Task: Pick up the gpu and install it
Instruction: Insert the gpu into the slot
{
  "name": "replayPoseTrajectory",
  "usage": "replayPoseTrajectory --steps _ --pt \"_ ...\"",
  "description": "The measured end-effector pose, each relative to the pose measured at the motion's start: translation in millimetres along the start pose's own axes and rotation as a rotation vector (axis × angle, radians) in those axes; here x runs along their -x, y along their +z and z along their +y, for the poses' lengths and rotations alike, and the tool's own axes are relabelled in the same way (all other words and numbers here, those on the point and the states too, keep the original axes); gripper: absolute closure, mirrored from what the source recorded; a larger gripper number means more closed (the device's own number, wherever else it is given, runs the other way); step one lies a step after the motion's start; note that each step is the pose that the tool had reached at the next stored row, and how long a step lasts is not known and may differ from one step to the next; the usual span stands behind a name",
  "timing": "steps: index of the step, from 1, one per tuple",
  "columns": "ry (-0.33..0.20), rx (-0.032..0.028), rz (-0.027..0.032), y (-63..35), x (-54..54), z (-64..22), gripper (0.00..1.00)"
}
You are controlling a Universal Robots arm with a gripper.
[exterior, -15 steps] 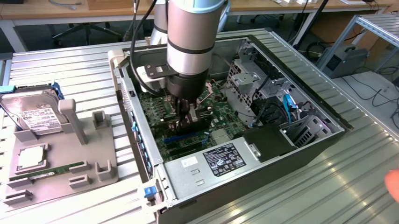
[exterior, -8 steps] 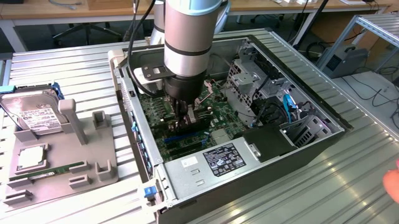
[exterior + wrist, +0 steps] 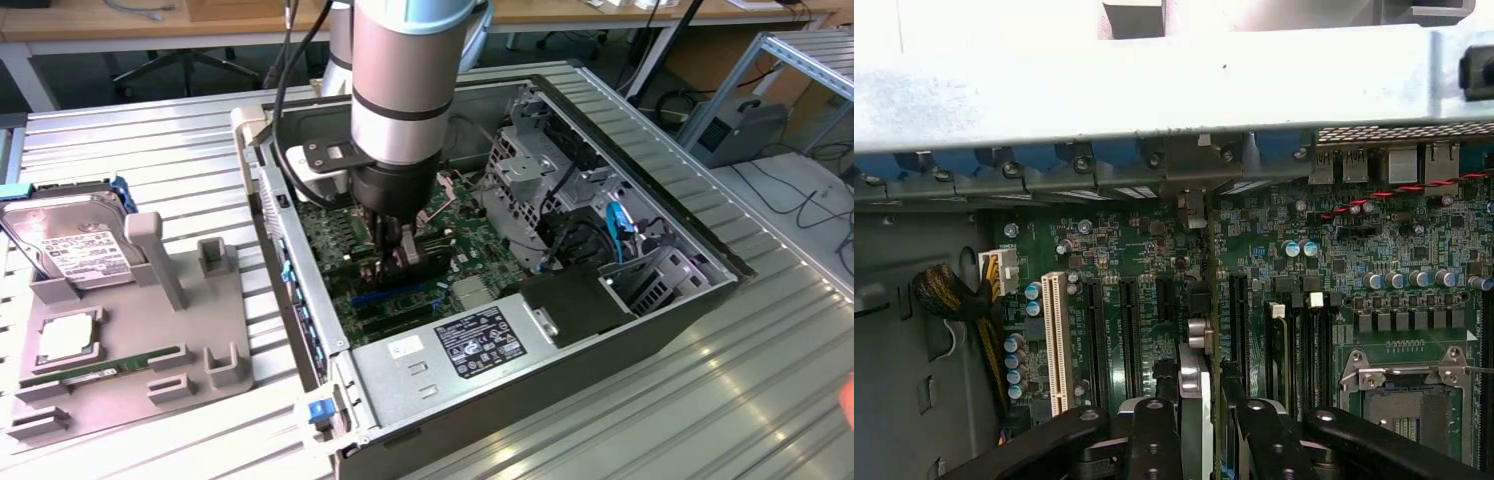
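My gripper [image 3: 400, 262] is lowered inside the open computer case [image 3: 694, 250], over the green motherboard [image 3: 470, 248]. It is shut on the gpu [image 3: 404, 272], a thin dark card held upright and edge-on. In the wrist view the gpu [image 3: 1196, 375] runs from between the black fingers [image 3: 1154, 435] towards the case's rear wall, and its metal bracket end [image 3: 1194, 205] sits at the rear slot openings. The card's lower edge lies along a black expansion slot [image 3: 1238, 310]. I cannot tell if it is pressed fully into the slot.
A grey holder tray [image 3: 134, 330] on the exterior view's left carries a hard drive [image 3: 74, 250], a processor [image 3: 64, 340] and a green RAM stick [image 3: 100, 372]. In the case are a power supply [image 3: 454, 350], a drive cage [image 3: 534, 160], a white slot [image 3: 1054, 340] and the processor socket [image 3: 1414, 390].
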State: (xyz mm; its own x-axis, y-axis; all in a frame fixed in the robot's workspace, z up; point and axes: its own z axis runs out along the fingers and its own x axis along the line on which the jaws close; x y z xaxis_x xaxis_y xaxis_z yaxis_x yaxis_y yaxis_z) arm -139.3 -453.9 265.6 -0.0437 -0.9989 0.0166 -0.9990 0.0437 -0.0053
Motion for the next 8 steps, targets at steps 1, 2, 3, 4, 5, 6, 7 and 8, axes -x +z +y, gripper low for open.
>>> replayPoseTrajectory --steps 1,2,3,4,5,6,7,8 --pt "0.000 0.0000 -0.0012 0.6 0.0 0.0 0.73" --pt "0.000 0.0002 -0.0019 1.1 0.0 0.1 0.73" --pt "0.000 0.0002 -0.0028 1.7 0.0 0.1 0.73" --pt "0.000 0.0002 -0.0036 2.1 0.0 0.0 0.73" --pt "0.000 0.0003 -0.0037 2.1 0.0 0.0 0.73" --pt "0.000 0.0003 -0.0038 2.2 0.0 0.0 0.73" --pt "0.000 0.0002 -0.0040 2.3 0.0 0.0 0.73" --pt "0.000 0.0002 -0.0040 2.3 0.0 0.0 0.73"
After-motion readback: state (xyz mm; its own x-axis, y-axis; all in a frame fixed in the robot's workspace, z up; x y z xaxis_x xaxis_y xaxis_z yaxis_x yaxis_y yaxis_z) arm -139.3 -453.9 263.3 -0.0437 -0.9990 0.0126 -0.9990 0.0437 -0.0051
